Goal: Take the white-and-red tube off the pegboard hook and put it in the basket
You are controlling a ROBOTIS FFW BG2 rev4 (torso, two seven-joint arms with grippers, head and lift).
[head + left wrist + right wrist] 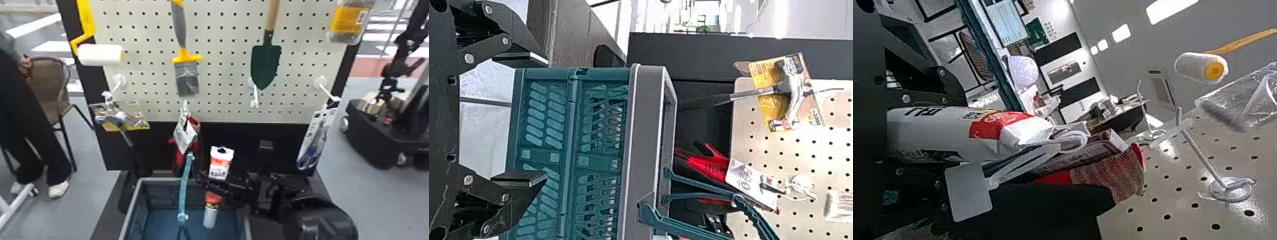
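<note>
In the head view, the right end effector [217, 186] comes from four o'clock, closed on the white-and-red tube [210, 217], held roughly upright over the basket [246, 228], probably to lower it base first. The right wrist view adds a plastic loop [1025, 162]; the left, an end effector [534, 120] gaping wide.

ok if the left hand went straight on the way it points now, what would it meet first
Most likely the basket, on its teal outer side, straight ahead of the left hand; depth is unclear.
</note>
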